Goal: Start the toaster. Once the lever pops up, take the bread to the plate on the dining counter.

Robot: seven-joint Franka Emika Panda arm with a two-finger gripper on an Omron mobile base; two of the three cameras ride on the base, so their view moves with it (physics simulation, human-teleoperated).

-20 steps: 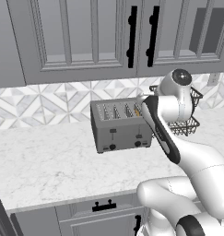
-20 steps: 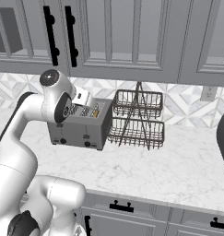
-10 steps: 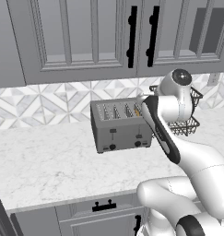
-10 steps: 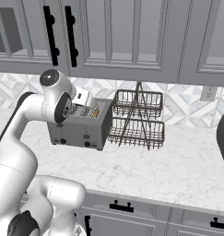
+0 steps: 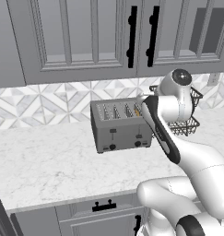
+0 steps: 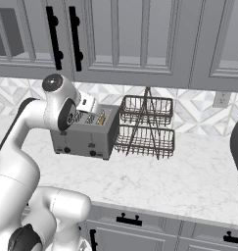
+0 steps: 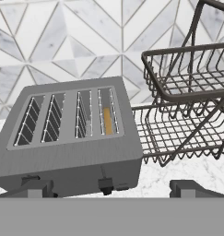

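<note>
A boxy matte-grey toaster point(image 7: 69, 138) is sitting on the veined marble bench point(image 5: 44, 166), tan bread point(image 7: 107, 120) showing in one slot; end effector point(image 7: 111, 188) fingers are standing apart.

Both base views look forward and down from behind the arm, sharing the toaster point(image 5: 120, 124) on the table point(image 5: 49, 161); the hand view looks down at it from close above.

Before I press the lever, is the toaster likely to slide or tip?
The toaster looks broad, boxy and flat on the counter, so tipping seems unlikely. A downward press on a front lever should mostly load it into the counter. The marble-look surface appears smooth, so any sideways push might slide it toward the wire rack.
</note>
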